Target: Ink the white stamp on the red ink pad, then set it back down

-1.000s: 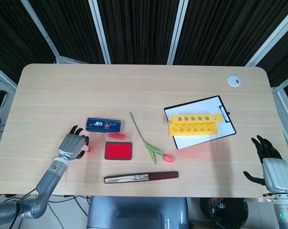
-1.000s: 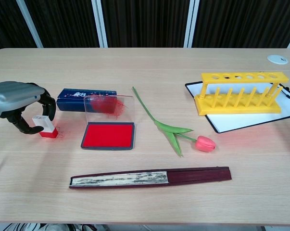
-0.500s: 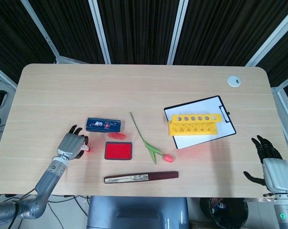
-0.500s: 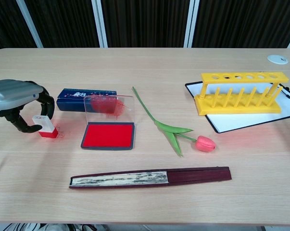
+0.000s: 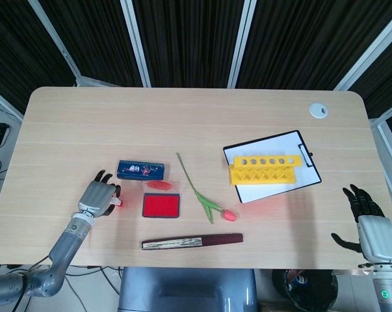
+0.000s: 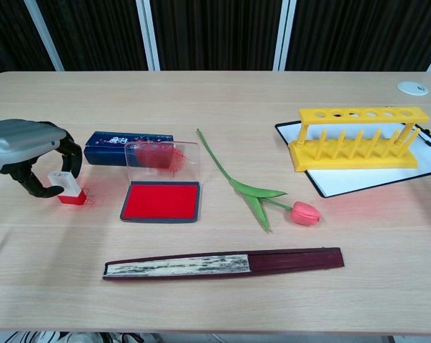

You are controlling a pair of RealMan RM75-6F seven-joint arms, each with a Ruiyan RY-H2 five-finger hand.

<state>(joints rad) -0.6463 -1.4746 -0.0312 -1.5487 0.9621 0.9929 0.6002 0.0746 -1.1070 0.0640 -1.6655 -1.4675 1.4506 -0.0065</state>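
The white stamp [image 6: 63, 184] with a red base stands slightly tilted on the table, left of the red ink pad [image 6: 161, 201]. My left hand [image 6: 29, 146] curls around it, thumb against its left side and fingers over its back, so I read it as gripped. In the head view my left hand [image 5: 98, 197] covers the stamp except for a sliver of red and white. The ink pad [image 5: 161, 206] lies open, its clear lid [image 6: 161, 158] raised and smeared red. My right hand [image 5: 368, 224] hangs off the table's front right corner, fingers apart, holding nothing.
A blue box [image 6: 119, 146] lies just behind the stamp and pad. A pink tulip [image 6: 304, 213] and a closed folding fan [image 6: 222, 262] lie right of and in front of the pad. A yellow tube rack [image 6: 358, 139] stands on a clipboard [image 6: 358, 179] at the right.
My left hand shifted very slightly around the stamp. The stamp kept its place on the table. The right hand has not moved.
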